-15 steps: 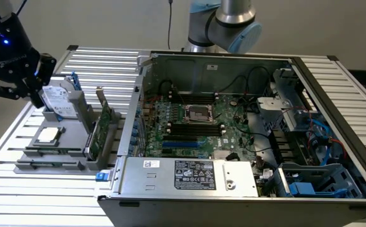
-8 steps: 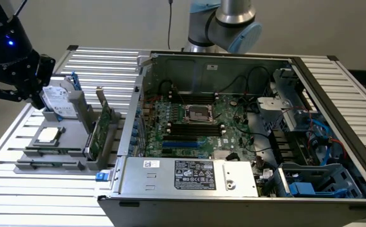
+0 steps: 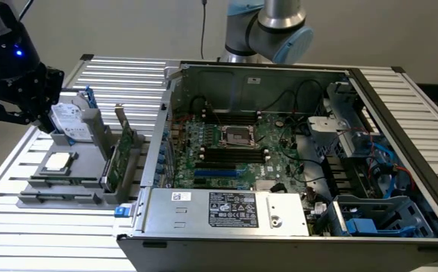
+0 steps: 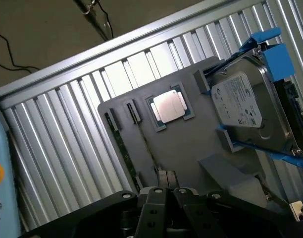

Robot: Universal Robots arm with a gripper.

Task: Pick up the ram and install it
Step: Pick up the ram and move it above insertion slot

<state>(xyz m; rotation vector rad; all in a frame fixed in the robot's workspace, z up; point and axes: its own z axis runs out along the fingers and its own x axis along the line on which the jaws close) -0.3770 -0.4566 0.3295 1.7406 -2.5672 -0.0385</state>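
Green ram (image 4: 122, 146) stands on edge in the grey holder tray (image 4: 191, 144), along the tray edge farthest from the hard drive (image 4: 245, 106), with the processor (image 4: 170, 106) between. My gripper (image 4: 166, 177) hangs above the tray, looks closed, holds nothing. Ram's long axis runs toward me, near end just beside my gripper, offset away from the drive.

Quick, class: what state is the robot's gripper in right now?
Gripper: closed; the ram lies in the gray tray, not gripped.
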